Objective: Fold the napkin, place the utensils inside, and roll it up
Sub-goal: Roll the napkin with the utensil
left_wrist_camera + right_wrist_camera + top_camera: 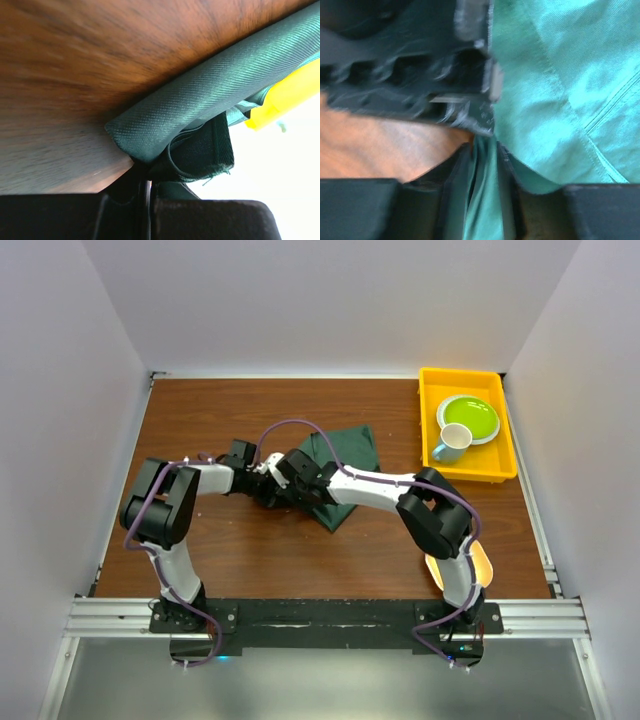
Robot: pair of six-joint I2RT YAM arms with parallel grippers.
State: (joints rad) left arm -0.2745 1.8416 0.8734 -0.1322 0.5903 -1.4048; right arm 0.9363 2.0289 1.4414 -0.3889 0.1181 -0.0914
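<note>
The dark green napkin [347, 452] lies folded in the middle of the wooden table, one thick rolled edge [215, 92] showing close up in the left wrist view. Both grippers meet at its near-left corner. My left gripper [262, 478] is shut on the cloth's edge [146, 172]. Right beside it, my right gripper [284, 472] has a pinch of green cloth filling the narrow gap between its fingers [484, 162]. The left gripper's black body [410, 65] almost touches the right fingers. The utensils are out of view.
A yellow tray [430, 382] stands at the back right, holding a green plate [470, 416] and a pale cup [450, 444]. A pale orange rounded thing [480, 565] lies behind the right arm's base. White walls close in the table on three sides.
</note>
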